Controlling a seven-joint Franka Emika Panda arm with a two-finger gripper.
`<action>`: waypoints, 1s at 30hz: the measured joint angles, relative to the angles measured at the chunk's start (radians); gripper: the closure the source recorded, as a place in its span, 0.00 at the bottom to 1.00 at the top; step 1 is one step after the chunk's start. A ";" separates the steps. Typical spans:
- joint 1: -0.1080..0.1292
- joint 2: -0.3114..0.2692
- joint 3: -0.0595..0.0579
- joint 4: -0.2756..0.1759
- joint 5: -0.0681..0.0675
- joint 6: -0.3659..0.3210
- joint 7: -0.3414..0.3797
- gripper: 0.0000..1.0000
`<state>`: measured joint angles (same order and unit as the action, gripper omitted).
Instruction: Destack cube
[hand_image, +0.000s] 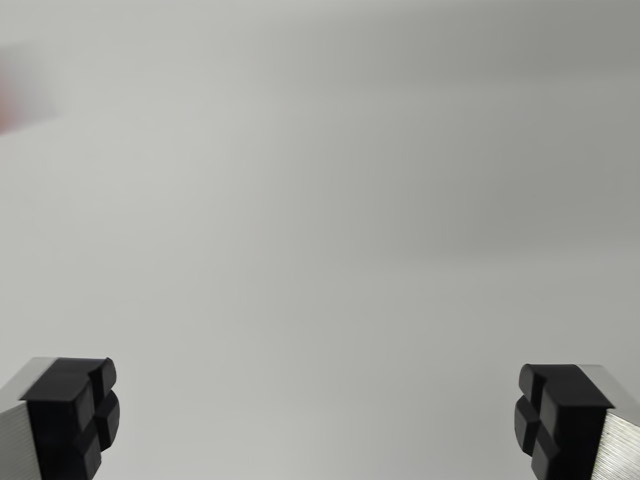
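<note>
My gripper (318, 418) is open, its two black-padded fingers (75, 415) standing wide apart at the bottom corners of the wrist view, with nothing between them. A blurred reddish patch (8, 100) shows at the wrist view's far left edge, near the top; it is too blurred to tell whether it is a cube. No clear cube or stack is in sight.
A plain pale grey surface (330, 220) fills almost the whole view, out of focus, with soft shadow bands across it.
</note>
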<state>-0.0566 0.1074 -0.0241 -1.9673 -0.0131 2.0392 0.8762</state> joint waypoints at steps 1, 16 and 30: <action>0.000 0.000 0.000 0.000 0.000 0.000 0.000 0.00; 0.001 0.000 0.000 0.000 0.000 0.000 0.000 0.00; 0.015 0.011 0.008 0.000 0.000 0.009 0.008 0.00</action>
<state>-0.0420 0.1182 -0.0157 -1.9673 -0.0131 2.0487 0.8843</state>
